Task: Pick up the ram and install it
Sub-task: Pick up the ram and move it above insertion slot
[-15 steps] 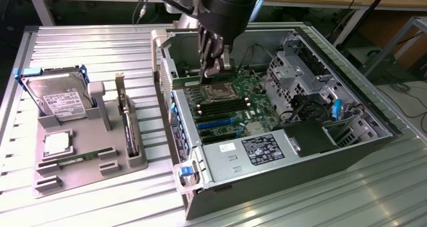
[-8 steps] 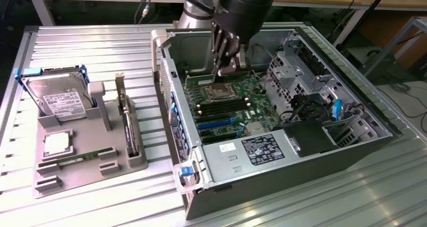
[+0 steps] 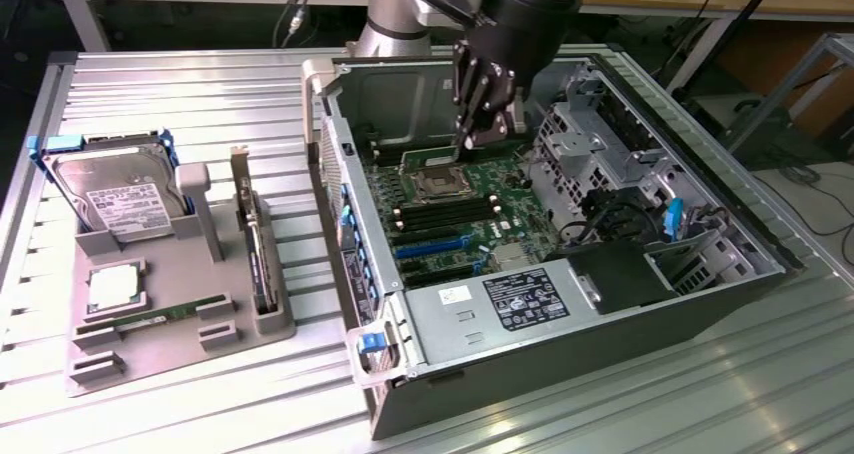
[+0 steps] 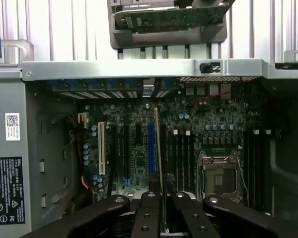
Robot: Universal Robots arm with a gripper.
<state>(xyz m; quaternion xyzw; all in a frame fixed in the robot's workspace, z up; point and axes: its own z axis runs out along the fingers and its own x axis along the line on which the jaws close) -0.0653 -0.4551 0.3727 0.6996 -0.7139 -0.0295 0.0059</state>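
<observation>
My gripper [image 3: 477,140] reaches down into the open computer case [image 3: 350,189], above the far end of the motherboard [image 3: 461,234]. It is shut on the ram [image 3: 431,157], a thin green stick that juts from the fingers towards the exterior view's left. In the wrist view the ram [image 4: 159,148] shows edge-on as a thin line rising from between the black fingers [image 4: 149,215]. It hangs over the dark memory slots [image 4: 181,158], beside the CPU socket [image 4: 219,173]. Whether the ram touches a slot I cannot tell.
A grey tray [image 3: 174,319] at the exterior view's left holds a silver hard drive [image 3: 120,199] and an upright card [image 3: 254,244]. The case walls, drive cage [image 3: 601,144] and power supply [image 3: 534,294] hem in the motherboard. Slatted metal tabletop surrounds everything.
</observation>
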